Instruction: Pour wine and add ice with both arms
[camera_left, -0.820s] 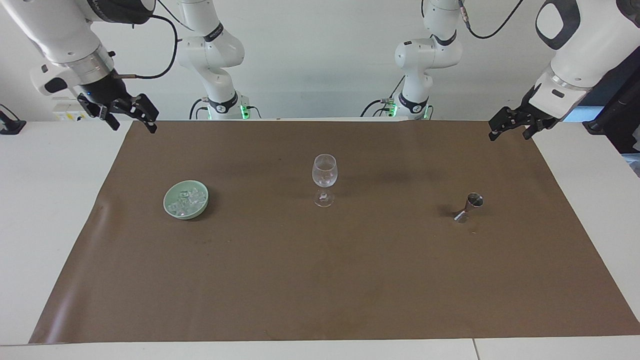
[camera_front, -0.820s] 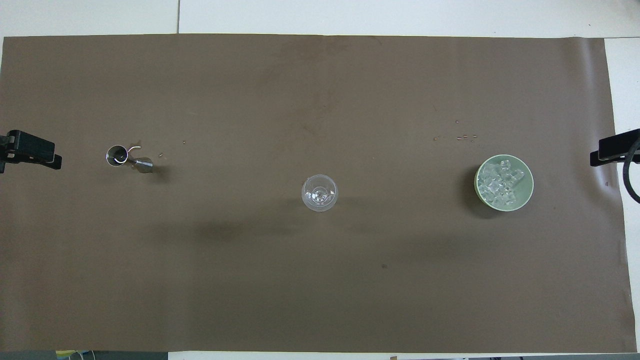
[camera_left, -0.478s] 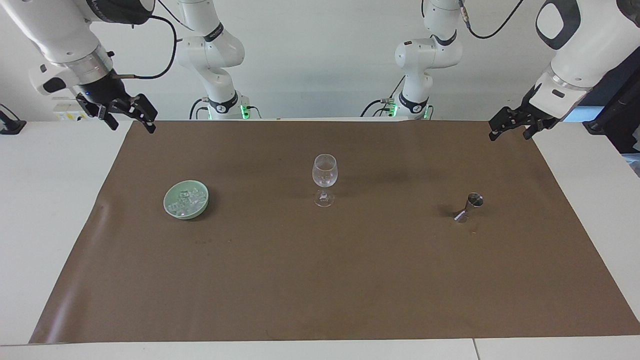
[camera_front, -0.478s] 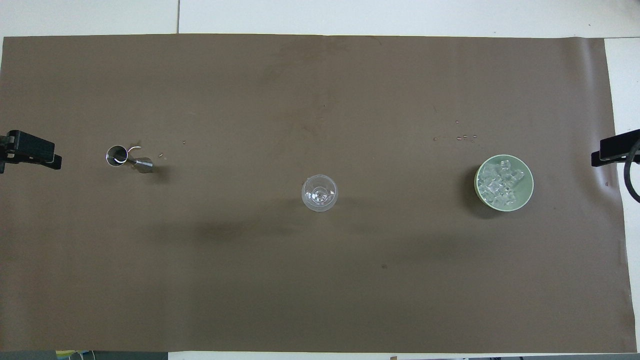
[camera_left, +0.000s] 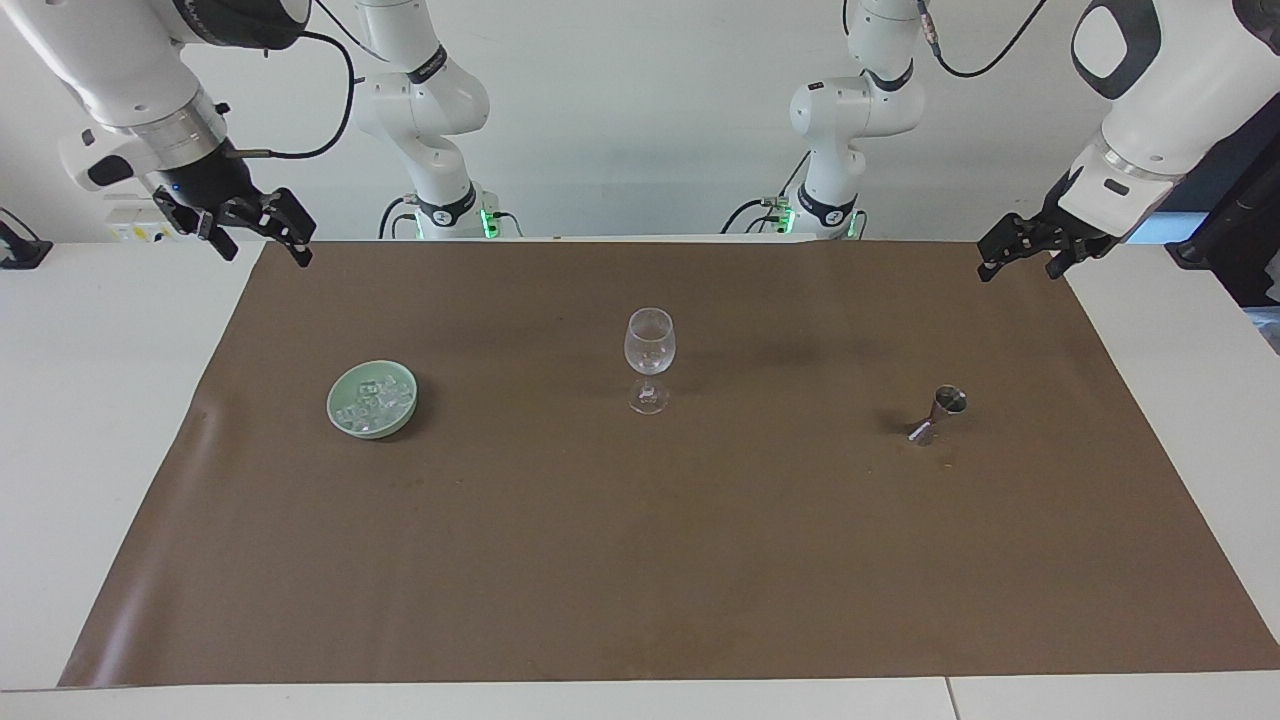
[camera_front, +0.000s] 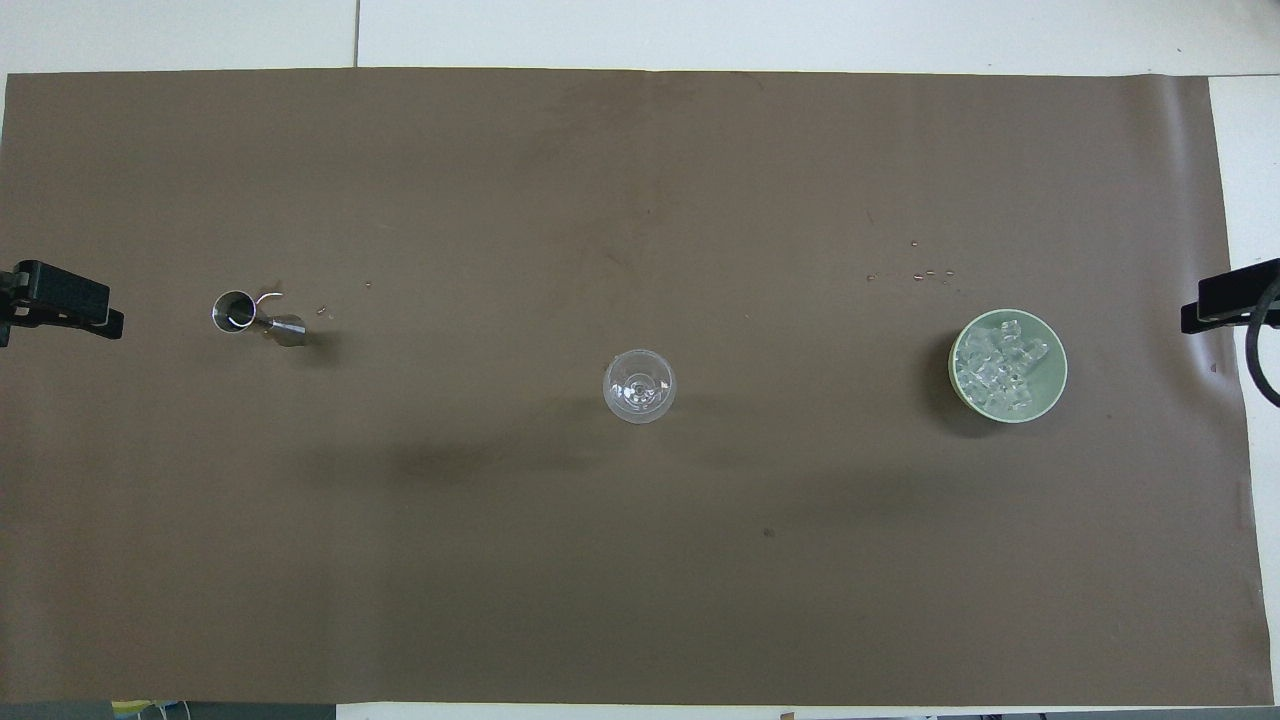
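A clear stemmed wine glass stands upright at the middle of the brown mat; it also shows in the overhead view. Several clear ice cubes lie in a pale green bowl toward the right arm's end. A small steel jigger stands toward the left arm's end. My right gripper is open and empty, raised over the middle of the mat's short side by the bowl. My left gripper is open and empty, raised over the middle of the other short side. Both are well away from the objects.
The brown mat covers most of the white table. A few tiny specks lie on the mat just farther from the robots than the bowl. Two more white arms stand at the wall.
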